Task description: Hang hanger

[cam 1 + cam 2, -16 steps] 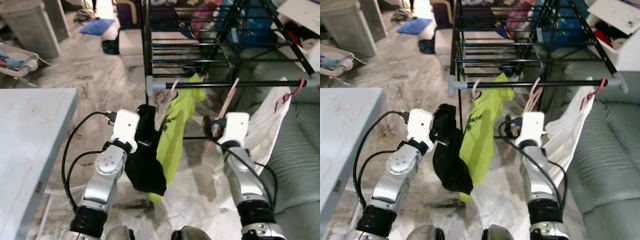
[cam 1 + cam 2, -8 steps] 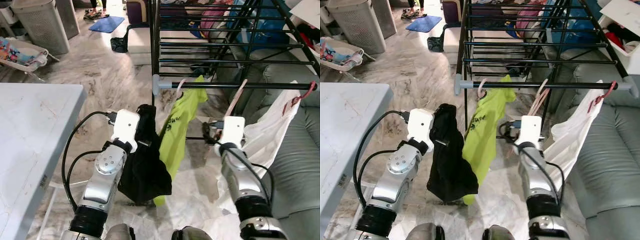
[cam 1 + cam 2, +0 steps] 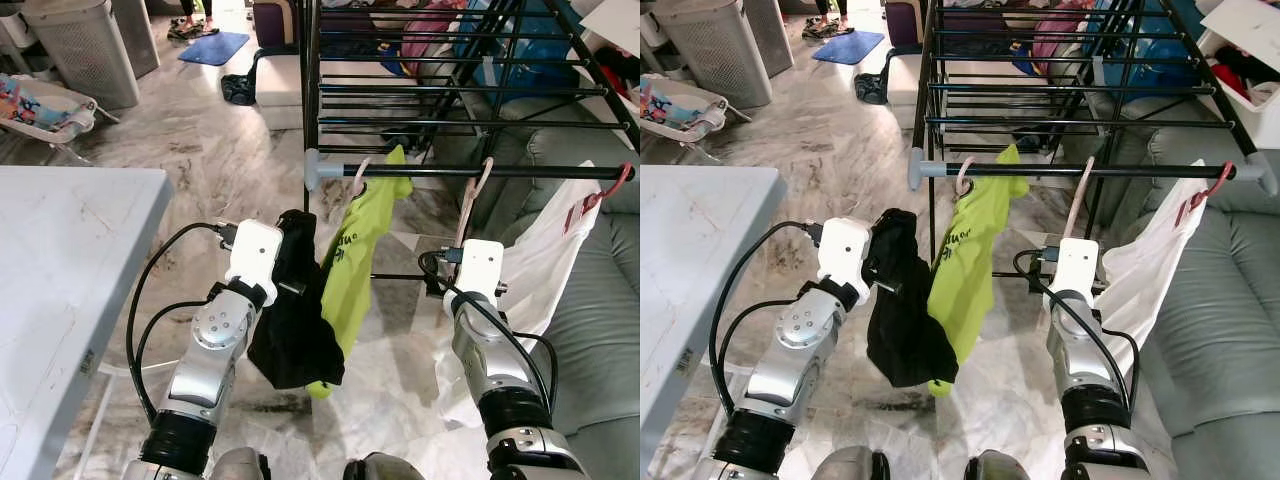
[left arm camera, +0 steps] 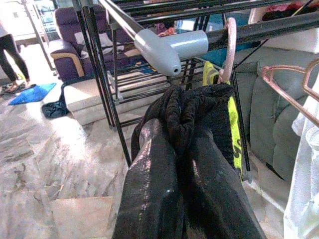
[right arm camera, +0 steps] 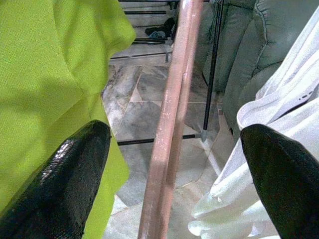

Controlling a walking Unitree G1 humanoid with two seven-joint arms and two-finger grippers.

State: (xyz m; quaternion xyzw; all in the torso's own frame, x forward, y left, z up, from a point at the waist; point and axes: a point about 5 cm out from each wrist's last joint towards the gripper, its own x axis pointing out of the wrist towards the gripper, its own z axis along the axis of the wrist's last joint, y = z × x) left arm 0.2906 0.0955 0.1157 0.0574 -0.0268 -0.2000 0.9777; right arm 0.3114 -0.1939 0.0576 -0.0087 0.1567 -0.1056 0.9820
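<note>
Item: pink hanger (image 3: 1077,195), bare, its hook over the black drying-rack rail (image 3: 1090,171), between the lime-green shirt (image 3: 968,260) and the white garment (image 3: 1145,262). Our right gripper (image 5: 169,184) has its fingers spread either side of the hanger's arm, apparently clear of it. Our left gripper (image 4: 184,164) is pressed together on a black garment (image 3: 292,320) near the rail's grey end cap (image 4: 167,47). Advice: we should draw the right gripper straight back, without brushing the hanger or neighbouring clothes.

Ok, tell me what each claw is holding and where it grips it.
The left claw pinches the black garment by its bunched top. The right claw is open, holding nothing; the pink hanger stands between its fingers.
</note>
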